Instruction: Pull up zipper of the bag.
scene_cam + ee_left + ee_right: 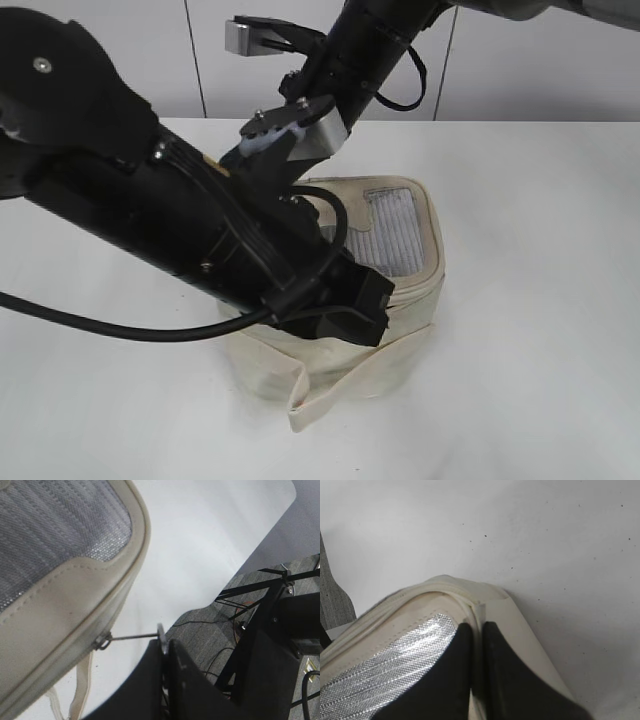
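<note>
Centrally on the white desk (540, 300) the bag (415, 300) is seen, somewhat toward the far edge, with its grey mesh panel (390, 230) facing up and a loose cream strap (320, 395) draped around its near side toward the front edge.

From the left edge the left arm is reached across the bag, hiding much of it in the exterior view. In the left wrist view the left end effector (166, 650) is clenched on the round ring of a zipper pull (132, 637); the thin metal pull is drawn out taut from the zipper (95, 647), which runs along the seam under the bag's top rim.

From the far edge the right arm is brought down onto the bag's rear rim. In the right wrist view the right end effector (476, 645) is clenched on the cream rim (475, 610) of the bag, one finger lying on the mesh side and the other on the outer side, with only a narrow strip of rim visible between them.
</note>
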### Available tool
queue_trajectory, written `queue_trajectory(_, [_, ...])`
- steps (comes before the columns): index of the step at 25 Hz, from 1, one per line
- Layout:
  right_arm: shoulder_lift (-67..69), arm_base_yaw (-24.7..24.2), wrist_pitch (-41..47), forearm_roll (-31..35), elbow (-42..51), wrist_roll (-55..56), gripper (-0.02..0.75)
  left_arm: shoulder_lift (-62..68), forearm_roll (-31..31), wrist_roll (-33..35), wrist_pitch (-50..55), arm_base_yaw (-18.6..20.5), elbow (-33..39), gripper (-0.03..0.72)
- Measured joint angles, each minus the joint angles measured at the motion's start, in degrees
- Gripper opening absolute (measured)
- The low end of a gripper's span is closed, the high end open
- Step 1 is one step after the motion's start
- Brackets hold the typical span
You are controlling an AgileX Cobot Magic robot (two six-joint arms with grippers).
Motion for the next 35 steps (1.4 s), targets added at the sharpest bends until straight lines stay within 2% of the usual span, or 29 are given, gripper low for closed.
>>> queue_trajectory(6, [0.0,0.0,0.0,0.0,0.0,0.1,0.039,-0.1,3.3,0.0,2.4,0.0,-0.5,-0.001])
queue_trajectory(8, [0.0,0.0,0.0,0.0,0.0,0.4,0.039,-0.3,4.6,0.0,3.6,0.0,-0.5,0.028])
queue_trajectory(10, [0.0,0.0,-0.1,-0.1,0.0,0.7,0.039,-1.0,5.6,0.0,4.7,-0.2,-0.5,0.095])
queue_trajectory(14, [0.0,-0.1,-0.1,-0.3,0.0,1.4,0.042,-4.8,7.9,-1.1,5.2,0.1,-0.5,0.321])
queue_trajectory(16, [0.0,-0.1,-0.1,-0.3,0.0,1.7,0.044,-6.9,9.3,-1.5,4.9,1.5,-0.5,0.392])
queue_trajectory(18, [0.0,-0.1,-0.1,-0.3,0.0,1.9,0.047,-9.3,11.4,-2.0,4.9,2.9,-0.5,0.424])
queue_trajectory(22, [0.0,-0.1,-0.1,-0.4,0.0,2.7,0.067,-12.6,15.6,-2.4,4.9,6.6,-0.6,0.442])
queue_trajectory(25, [0.0,-0.1,-0.2,-0.4,0.0,3.3,0.152,-13.0,18.2,-2.4,3.8,10.1,-0.6,0.444])
queue_trajectory(30, [-0.7,-0.6,-0.5,-2.4,-0.1,6.1,0.404,-12.8,19.3,-2.6,-2.1,16.4,-0.6,0.445])
queue_trajectory(35, [-3.1,-1.4,-0.5,-5.7,-0.1,7.8,0.455,-11.8,19.9,-2.6,-9.5,20.1,-0.6,0.445])
